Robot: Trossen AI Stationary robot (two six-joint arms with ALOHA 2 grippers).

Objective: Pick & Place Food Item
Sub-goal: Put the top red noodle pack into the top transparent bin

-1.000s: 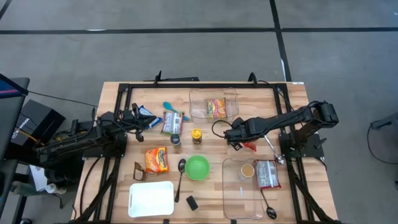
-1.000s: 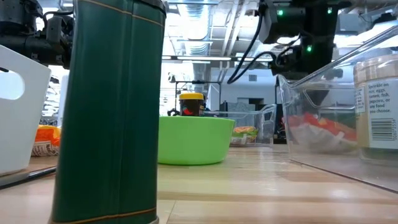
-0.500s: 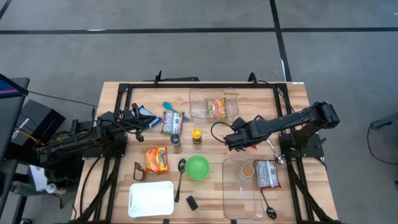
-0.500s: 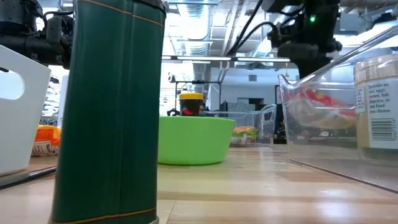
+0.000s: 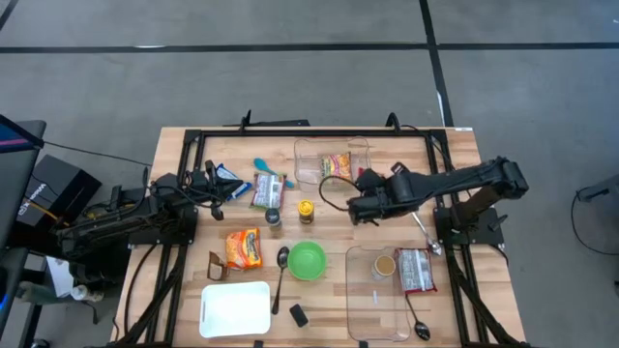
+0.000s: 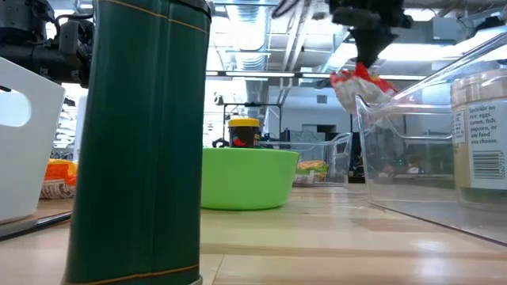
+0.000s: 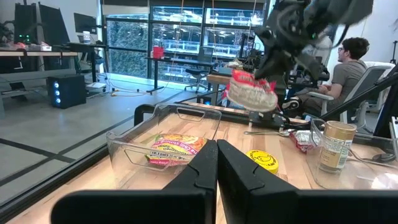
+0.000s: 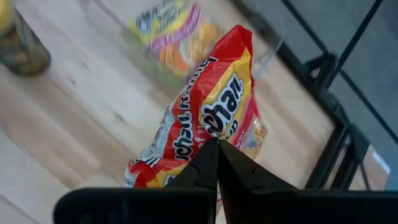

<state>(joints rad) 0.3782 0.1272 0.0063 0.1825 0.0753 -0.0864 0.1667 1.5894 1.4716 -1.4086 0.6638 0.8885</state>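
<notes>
A red and yellow ramen packet (image 8: 214, 118) hangs in the air above the table's middle right, with my right gripper (image 8: 216, 144) shut on it. The low view shows the packet (image 6: 358, 81) under the gripper, above the rim of a clear bin (image 6: 412, 119). In the left wrist view the packet (image 7: 252, 92) floats above the table. My right gripper (image 5: 360, 201) stands just near of the far clear bin (image 5: 302, 162), which holds another noodle packet (image 5: 336, 167). My left gripper (image 5: 209, 184) waits shut at the table's left. My right gripper pinches the packet's crinkled end (image 8: 200, 142) between its two fingers. The fingers slant down from the table's right side. The packet is lifted clear of the table, and its free end (image 8: 239, 46) reaches out beyond the fingertips.
A green bowl (image 5: 307, 259), a yellow-lidded jar (image 5: 306, 210), a small tin (image 5: 273, 217) and a spoon (image 5: 280, 275) lie mid-table. A white tray (image 5: 235, 307) sits near left. The near right bin (image 5: 360, 309) holds a jar, and a packet lies beside the bin. A person (image 7: 349, 62) sits beyond the table.
My right gripper has risen and tipped, drifting a little toward the far bin, still shut. The ramen packet has come up off the table with it and now hangs clear above the bin rim in the low view.
</notes>
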